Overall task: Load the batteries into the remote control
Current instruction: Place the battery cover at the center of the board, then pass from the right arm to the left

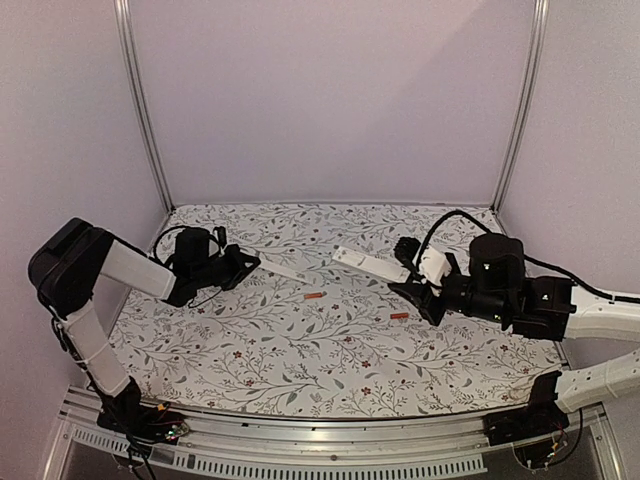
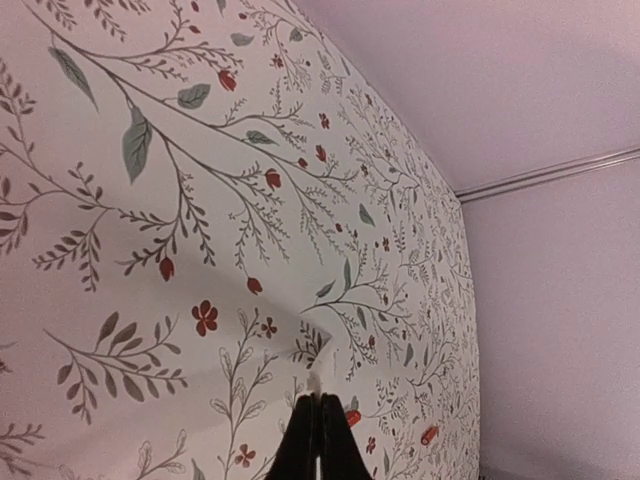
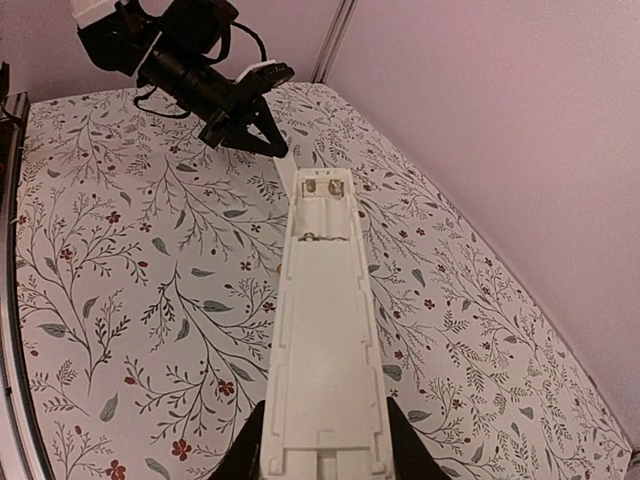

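My right gripper (image 3: 327, 452) clamps the stiff remote control (image 1: 365, 263) by its end, centre right. I'd pinch the slippery little batteries (image 1: 314, 297), lying mid-mat below it, across their middles. The left gripper (image 1: 248, 263) is closed, perhaps on a white strip (image 1: 285, 269)

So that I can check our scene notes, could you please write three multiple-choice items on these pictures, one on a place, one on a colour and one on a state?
1. Where do the two batteries lie? A in the remote; B on the table; C in a cup.
2. What colour is the remote? A white; B black; C blue.
3. The remote's battery bay is: A loaded; B shut; C open and empty.
Answers: 1 B, both lie there, apart; 2 A, its shell is white; 3 C, bare contacts show, and the lid is in the left gripper.
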`<action>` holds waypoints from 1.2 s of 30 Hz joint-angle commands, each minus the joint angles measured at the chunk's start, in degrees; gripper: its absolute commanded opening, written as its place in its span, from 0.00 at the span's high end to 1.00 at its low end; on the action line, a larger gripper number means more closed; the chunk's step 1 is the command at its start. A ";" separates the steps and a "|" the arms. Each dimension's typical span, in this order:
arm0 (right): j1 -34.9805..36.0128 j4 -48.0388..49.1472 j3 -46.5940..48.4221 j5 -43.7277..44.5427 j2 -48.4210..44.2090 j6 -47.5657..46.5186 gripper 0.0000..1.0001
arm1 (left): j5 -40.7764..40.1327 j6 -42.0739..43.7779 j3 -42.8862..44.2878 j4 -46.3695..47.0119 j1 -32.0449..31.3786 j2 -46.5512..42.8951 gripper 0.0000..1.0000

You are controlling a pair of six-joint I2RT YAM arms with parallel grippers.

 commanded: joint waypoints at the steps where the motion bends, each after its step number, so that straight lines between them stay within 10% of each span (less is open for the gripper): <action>1: -0.40 -1.39 2.05 -1.75 -0.18 1.17 1.00 | 2.86 -1.34 -0.34 8.44 1.55 6.32 1.00; 7: -0.46 -2.20 2.32 -3.29 -0.96 1.06 1.00 | 2.80 -3.33 -1.09 9.25 2.37 9.35 0.89; 20: -0.46 -10.37 7.23 -11.47 -0.98 0.66 1.00 | -0.94 14.35 0.31 -9.41 3.02 -10.52 0.03; 36: -0.45 -28.60 17.60 -23.29 1.41 -1.40 1.00 | 8.97 60.59 4.79 -31.33 -25.74 -33.82 0.05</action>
